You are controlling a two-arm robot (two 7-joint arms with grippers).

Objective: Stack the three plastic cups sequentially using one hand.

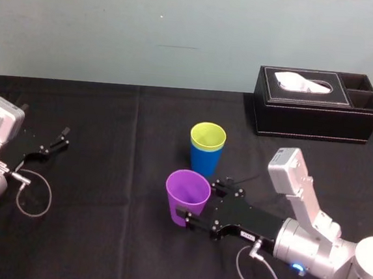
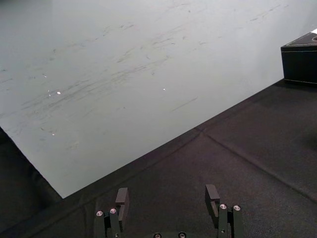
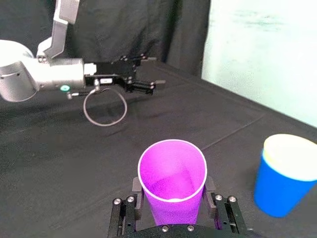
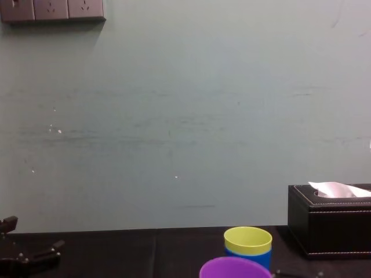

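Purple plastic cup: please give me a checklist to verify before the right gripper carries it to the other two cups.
1. Grip: right gripper shut on both sides of the purple tapered plastic cup: ok.
2. Purple cup upright, mouth up: ok.
3. Target ready: yellow-green plastic cup nested in the bright blue plastic cup, both upright: ok.
4. Nothing stands between the purple cup and the stack: ok.
5. Left gripper open, parked far at the left, away from the cups: ok.
6. Purple cup lifted off the black cloth: cannot tell.
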